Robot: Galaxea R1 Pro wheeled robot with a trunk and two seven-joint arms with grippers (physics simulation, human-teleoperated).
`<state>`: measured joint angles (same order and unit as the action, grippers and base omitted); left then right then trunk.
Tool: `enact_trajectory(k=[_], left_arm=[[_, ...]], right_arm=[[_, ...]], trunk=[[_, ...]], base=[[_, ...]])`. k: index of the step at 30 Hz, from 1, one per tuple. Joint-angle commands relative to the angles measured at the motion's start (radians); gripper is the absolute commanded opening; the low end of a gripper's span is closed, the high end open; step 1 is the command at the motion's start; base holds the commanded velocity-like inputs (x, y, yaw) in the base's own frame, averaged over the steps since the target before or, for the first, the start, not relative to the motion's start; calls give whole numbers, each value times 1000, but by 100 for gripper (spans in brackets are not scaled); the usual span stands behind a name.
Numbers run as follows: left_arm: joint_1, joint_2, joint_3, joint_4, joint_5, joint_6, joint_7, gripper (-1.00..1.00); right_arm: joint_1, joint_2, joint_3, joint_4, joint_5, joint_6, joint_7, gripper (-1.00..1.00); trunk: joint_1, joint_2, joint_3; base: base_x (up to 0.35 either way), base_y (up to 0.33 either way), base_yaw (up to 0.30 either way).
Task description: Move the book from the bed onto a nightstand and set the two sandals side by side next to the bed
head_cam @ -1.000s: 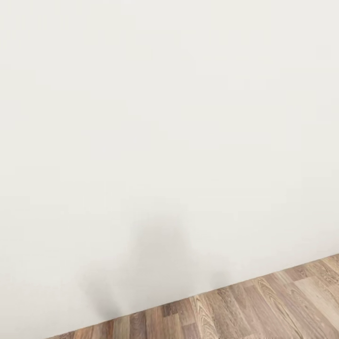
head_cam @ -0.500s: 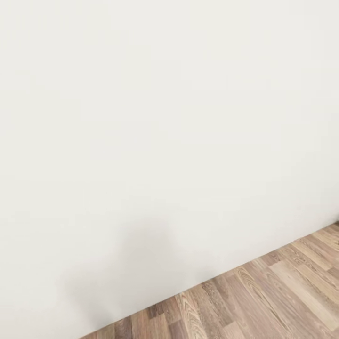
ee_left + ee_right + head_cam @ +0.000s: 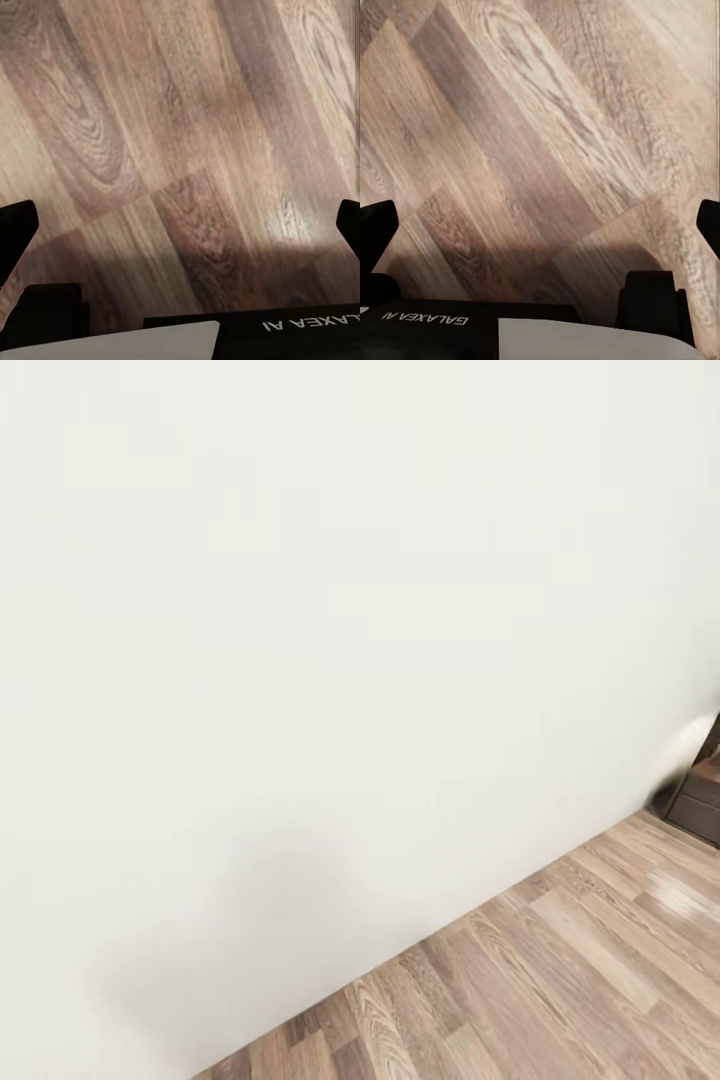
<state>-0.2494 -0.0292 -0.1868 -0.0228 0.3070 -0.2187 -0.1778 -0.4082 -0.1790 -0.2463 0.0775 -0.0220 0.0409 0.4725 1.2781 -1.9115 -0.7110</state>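
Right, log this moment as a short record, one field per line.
wall: plain white wall across most of the head view
floor: wood-plank floor, lower right of head view
furniture: dark brown cabinet corner at right edge, standing on the floor against the wall
left gripper: open, empty, over bare floor
right gripper: open, empty, over bare floor
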Motion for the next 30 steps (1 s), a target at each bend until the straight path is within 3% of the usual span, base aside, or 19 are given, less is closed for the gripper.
enact_trajectory(k=[1, 30], left_arm=[[-1, 0, -8, 1, 11, -4, -3, 100], [-1, 0, -9, 1, 10, -4, -3, 100]], right_arm=[[-1, -1, -7, 2, -3, 4, 3, 100], [-1, -1, -7, 2, -2, 4, 3, 100]], trunk=[[0, 0, -1], [0, 0, -1]], base=[[0, 0, -256], [1, 0, -247]])
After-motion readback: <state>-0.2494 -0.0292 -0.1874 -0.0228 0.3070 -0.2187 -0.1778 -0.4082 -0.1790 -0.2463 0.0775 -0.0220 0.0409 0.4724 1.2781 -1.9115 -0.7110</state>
